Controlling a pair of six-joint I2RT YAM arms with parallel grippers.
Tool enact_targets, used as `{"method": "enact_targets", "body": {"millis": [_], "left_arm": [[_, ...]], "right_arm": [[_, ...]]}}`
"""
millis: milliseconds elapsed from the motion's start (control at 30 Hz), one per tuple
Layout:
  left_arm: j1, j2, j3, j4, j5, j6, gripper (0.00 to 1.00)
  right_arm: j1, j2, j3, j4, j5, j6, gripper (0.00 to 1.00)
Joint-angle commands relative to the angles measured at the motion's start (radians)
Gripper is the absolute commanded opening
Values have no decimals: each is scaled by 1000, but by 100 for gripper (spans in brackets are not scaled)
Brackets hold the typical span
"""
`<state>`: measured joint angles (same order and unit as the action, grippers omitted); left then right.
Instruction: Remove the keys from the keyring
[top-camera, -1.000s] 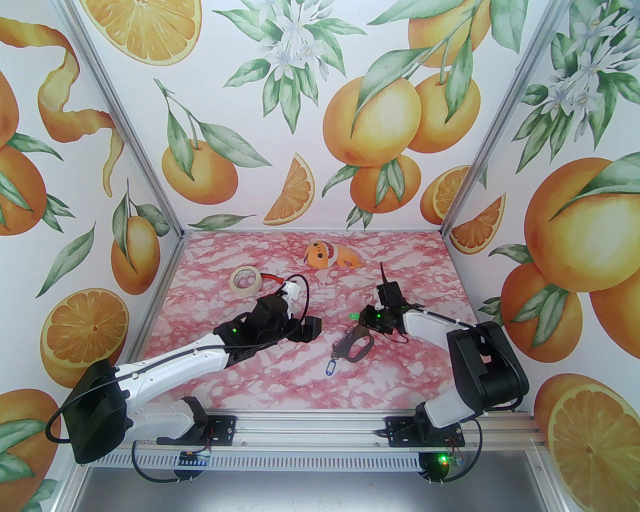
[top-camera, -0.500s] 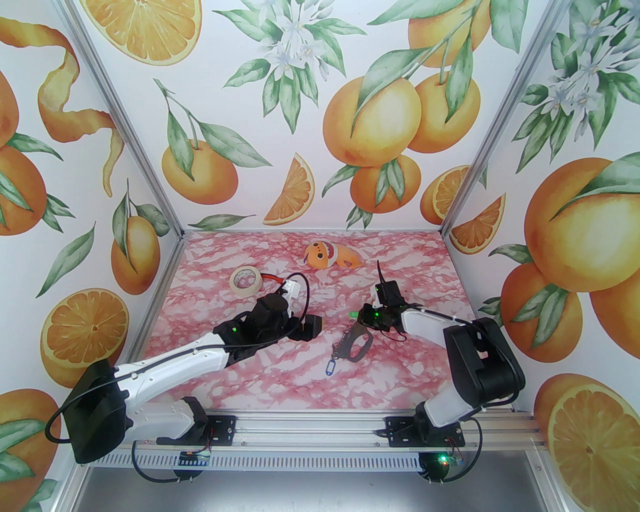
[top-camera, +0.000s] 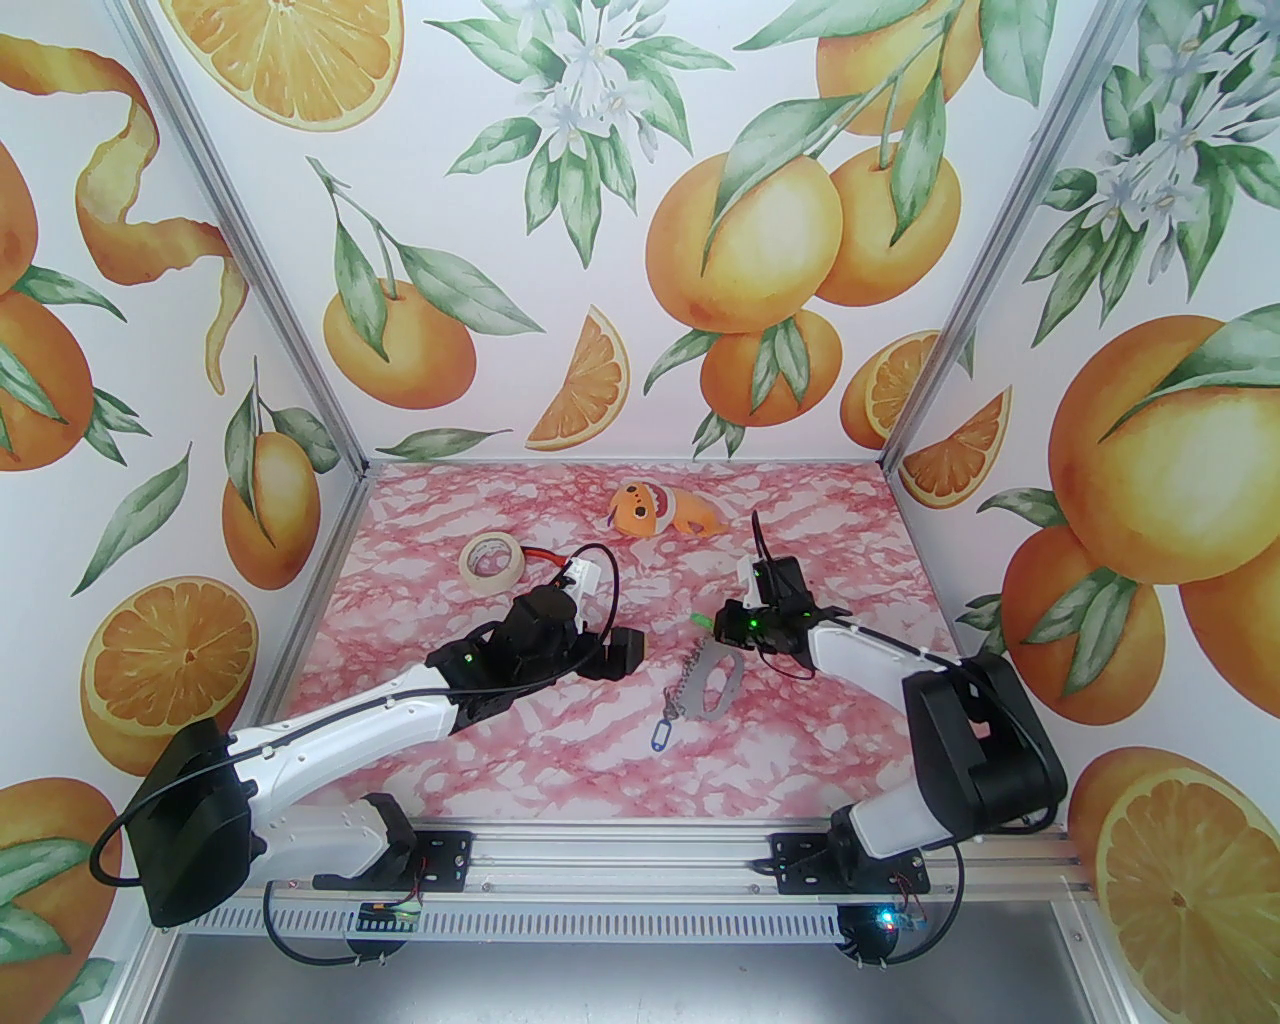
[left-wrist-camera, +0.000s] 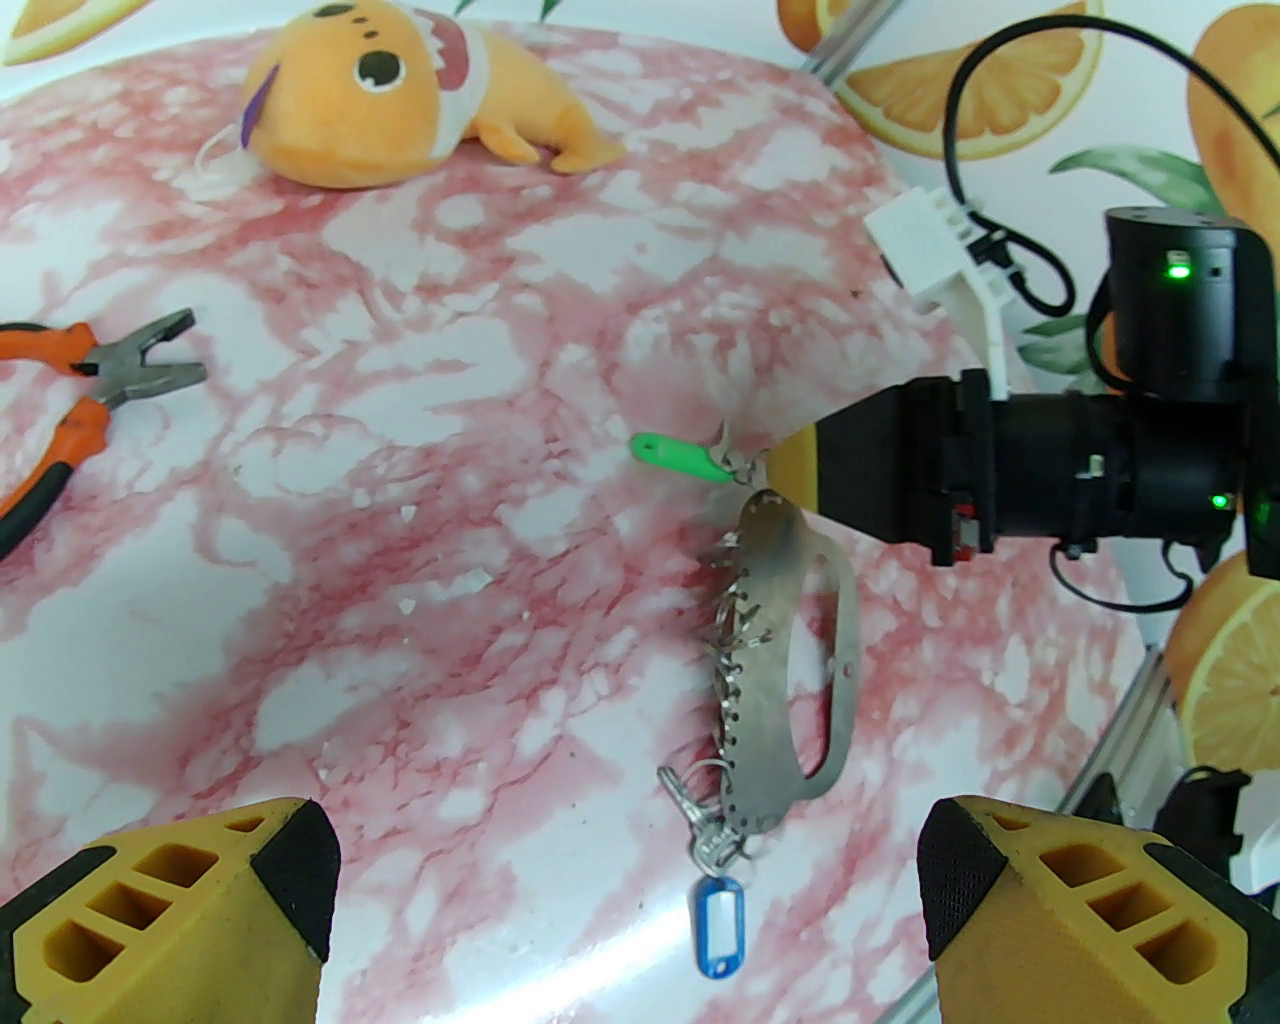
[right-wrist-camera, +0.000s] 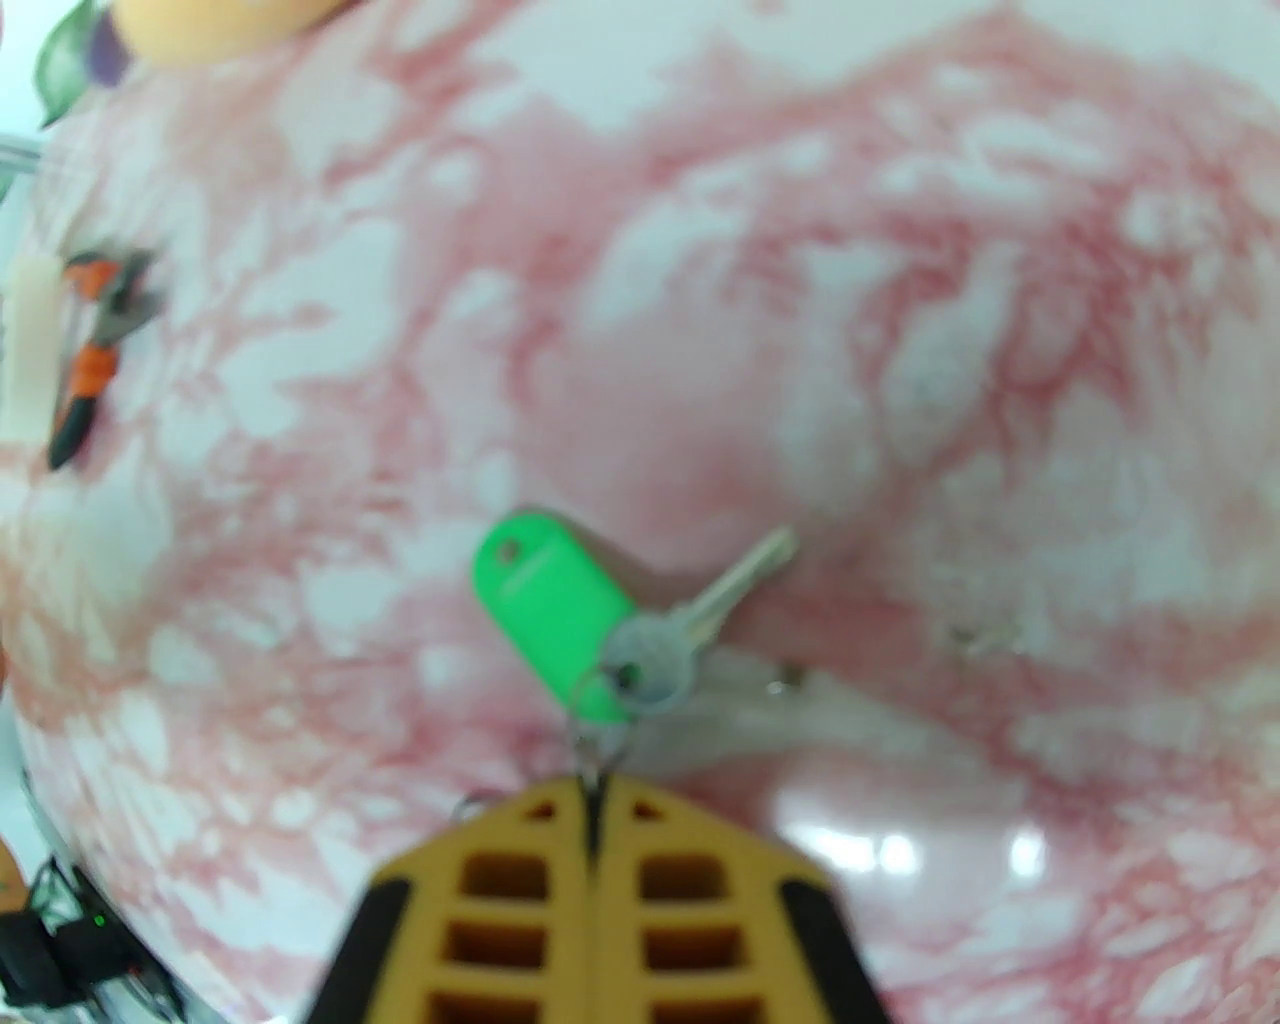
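Since a second ago the right hand (right-wrist-camera: 592, 800) is shut fully, clenched on the small ring (right-wrist-camera: 600, 738) at its fingertips, where the green tag (right-wrist-camera: 550, 610) and key (right-wrist-camera: 735, 585) hang. The keyring (left-wrist-camera: 768, 640) is stretched from that hand toward the released left hand (left-wrist-camera: 625, 860), blue tag (left-wrist-camera: 717, 925) nearest it. Light, stiff, slippery metal is judged: the keyring's flat side is best pinned, each small ring pulled.
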<state>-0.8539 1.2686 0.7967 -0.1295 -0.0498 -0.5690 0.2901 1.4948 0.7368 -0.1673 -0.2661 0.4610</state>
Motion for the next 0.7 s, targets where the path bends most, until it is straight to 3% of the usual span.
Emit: {"method": "enact_targets", "body": {"millis": [0, 300, 533, 667], "left_arm": [[-5, -66, 19, -18, -28, 18, 100], [10, -288, -43, -78, -136, 113, 100], [50, -498, -101, -91, -139, 330, 100], [62, -588, -145, -44, -80, 462, 97]], "right_arm": [[38, -72, 28, -42, 30, -45, 0], [174, -228, 136, -197, 57, -123, 0], [278, -287, 282, -353, 48, -211, 0], [321, -309, 348, -403, 11, -260, 0]]}}
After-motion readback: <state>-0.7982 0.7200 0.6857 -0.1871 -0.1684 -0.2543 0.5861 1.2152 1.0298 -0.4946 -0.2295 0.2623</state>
